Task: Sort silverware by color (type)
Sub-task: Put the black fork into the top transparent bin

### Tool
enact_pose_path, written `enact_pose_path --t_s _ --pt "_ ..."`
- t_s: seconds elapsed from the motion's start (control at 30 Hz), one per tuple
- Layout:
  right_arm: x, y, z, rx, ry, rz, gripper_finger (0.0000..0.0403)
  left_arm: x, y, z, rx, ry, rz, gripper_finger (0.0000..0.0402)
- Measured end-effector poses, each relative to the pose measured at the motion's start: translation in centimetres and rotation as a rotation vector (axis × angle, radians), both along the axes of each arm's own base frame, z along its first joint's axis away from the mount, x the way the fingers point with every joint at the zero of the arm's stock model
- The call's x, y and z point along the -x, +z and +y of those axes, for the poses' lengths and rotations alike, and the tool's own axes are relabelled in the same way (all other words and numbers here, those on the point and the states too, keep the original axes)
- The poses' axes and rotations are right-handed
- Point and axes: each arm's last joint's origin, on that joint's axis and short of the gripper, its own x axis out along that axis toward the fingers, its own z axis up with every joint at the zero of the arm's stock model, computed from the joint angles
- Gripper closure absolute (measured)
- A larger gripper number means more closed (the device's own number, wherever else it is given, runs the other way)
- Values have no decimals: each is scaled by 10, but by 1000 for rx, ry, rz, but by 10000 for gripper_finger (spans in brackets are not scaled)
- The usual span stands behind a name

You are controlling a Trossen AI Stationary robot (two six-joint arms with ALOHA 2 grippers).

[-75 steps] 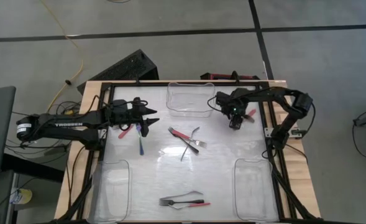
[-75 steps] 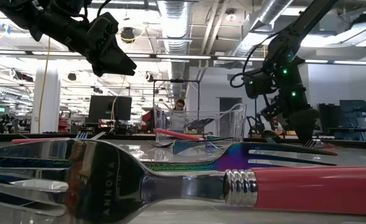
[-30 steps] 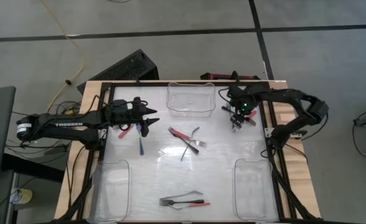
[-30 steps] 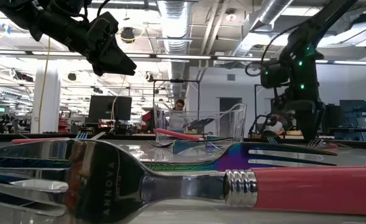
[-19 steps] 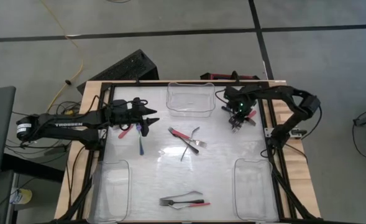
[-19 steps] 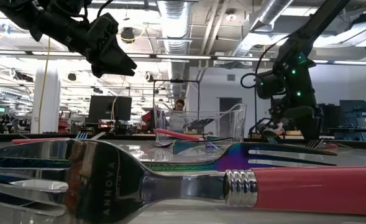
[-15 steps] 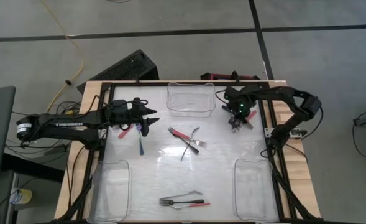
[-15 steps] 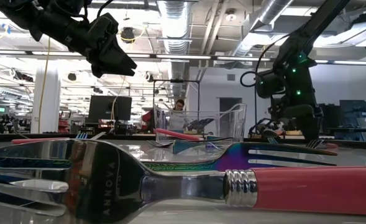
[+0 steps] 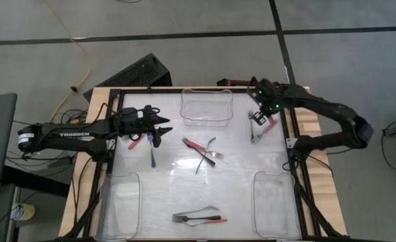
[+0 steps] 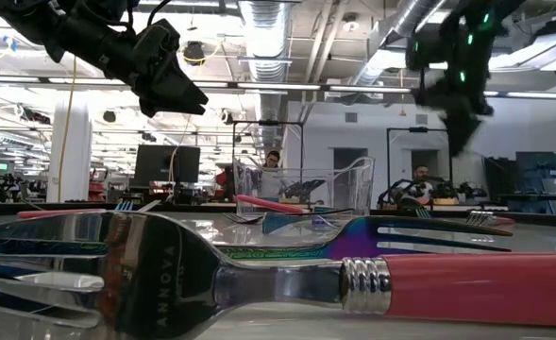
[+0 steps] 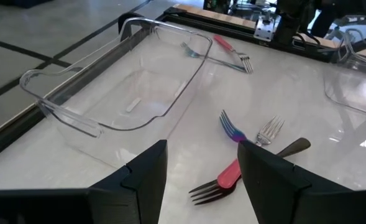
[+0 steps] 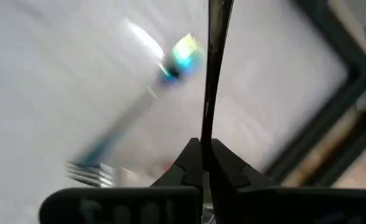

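My right gripper [image 9: 261, 116] is raised above the table's far right corner, shut on a thin dark utensil [image 12: 211, 68]. Blurred below it lie a fork [image 12: 86, 171] and an iridescent piece [image 12: 181, 55]. My left gripper [image 9: 160, 131] hovers open at the far left, above a blue-handled fork [image 9: 152, 153] and a red-handled one [image 9: 136, 142]. Crossed silverware [image 9: 201, 151] lies flat at the table's middle, with the same group [image 11: 245, 146] in the left wrist view. More silverware [image 9: 199, 216] lies near the front edge. My right gripper pinches the dark utensil's thin shaft [image 12: 205, 144] between its two fingers. The utensil runs on along the fingers and sticks out past their tips. It is lifted clear of the table; which end the fingers have I cannot tell.
A clear bin [image 9: 206, 107] stands at the far edge between the arms, and is also seen in the left wrist view [image 11: 77, 115]. Two more clear bins sit at the near left [image 9: 122, 205] and near right [image 9: 276, 204]. A person [image 10: 274, 170] is in the room behind.
My right gripper has risen from the table surface at the far right and shifted a little toward the far edge, taking the dark utensil up with it. The left arm has kept still.
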Motion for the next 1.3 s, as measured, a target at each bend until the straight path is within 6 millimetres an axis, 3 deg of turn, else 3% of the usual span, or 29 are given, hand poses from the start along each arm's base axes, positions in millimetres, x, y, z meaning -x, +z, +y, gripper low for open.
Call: enact_pose_path --t_s 0.23,0.33,0.43,0.67,0.87,1.2,1.3 --pt "-23 65 14 65 159 -323 375 0 0 -1 9 -33 -3 220" --pt "-49 86 16 137 267 -438 375 -1 0 -1 14 -52 -4 220" --pt "-81 94 10 202 368 -483 375 -1 0 -1 15 -53 -3 220" --pt "-158 75 -23 179 570 -299 375 -1 0 -3 21 -78 -1 220" --pt "-204 50 -45 86 740 -91 375 -1 -3 -5 32 -92 26 220" --pt "-236 2 -66 11 811 175 373 5 -17 -7 193 -47 135 220" --pt "-236 -5 -69 2 801 213 343 6 -20 -8 234 -41 148 220"
